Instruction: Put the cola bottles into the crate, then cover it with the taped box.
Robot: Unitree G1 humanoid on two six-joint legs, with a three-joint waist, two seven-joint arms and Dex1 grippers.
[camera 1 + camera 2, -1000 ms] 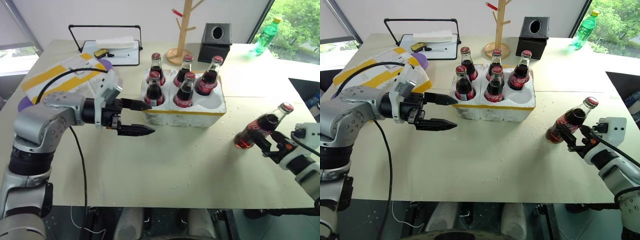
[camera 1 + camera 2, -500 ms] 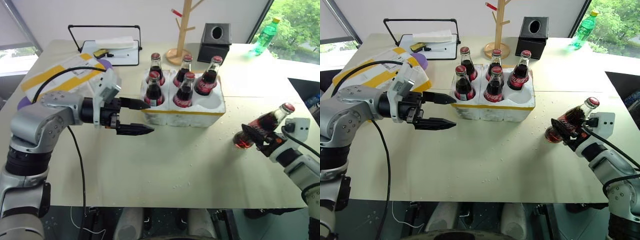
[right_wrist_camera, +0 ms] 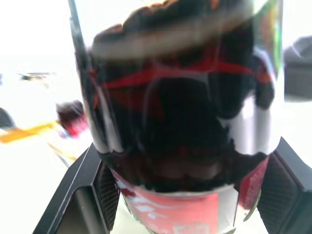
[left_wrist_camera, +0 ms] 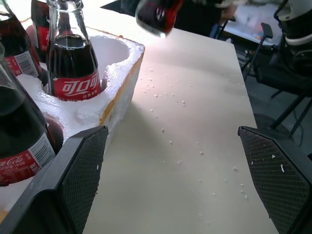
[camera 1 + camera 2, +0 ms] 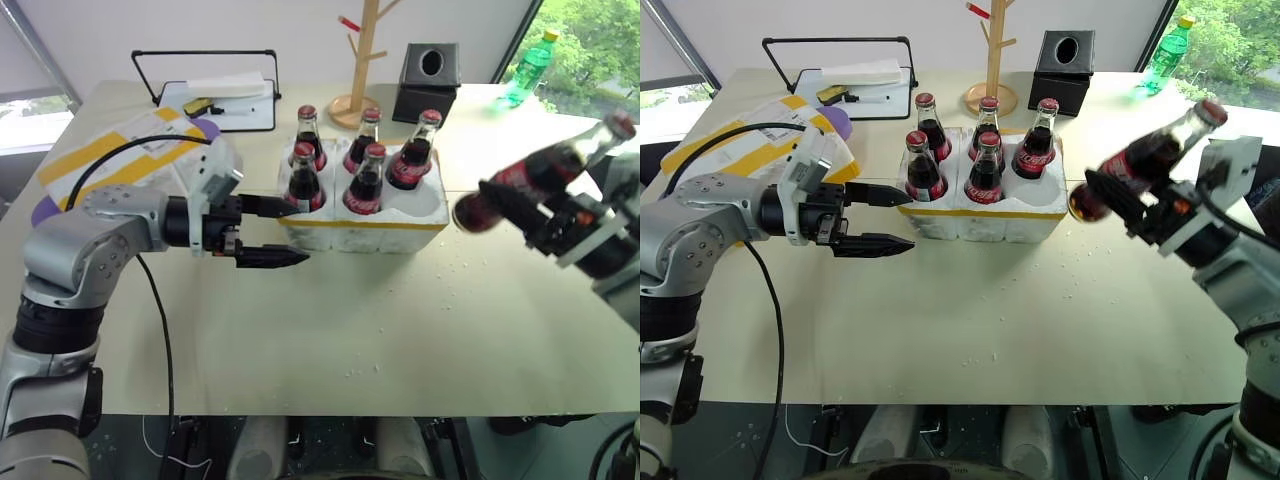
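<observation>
Step in hand, last loading: sixth small dark-cola glass bottle, red-capped, tilted, clamped in right pincer above beige desk beside low white foam crate with five seated; left pincer apart alongside; next, uprighting over vacant near-right well.

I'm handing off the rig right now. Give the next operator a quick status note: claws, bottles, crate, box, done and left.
Right claw: shut on the sixth cola bottle, tilted, in the air right of the crate.
Left claw: open, empty, level beside the crate's left end.
Done: five cola bottles stand in wells.
Left: seat the held bottle in the empty front-right well, then cover the crate with the taped box, lying behind the left arm.
</observation>
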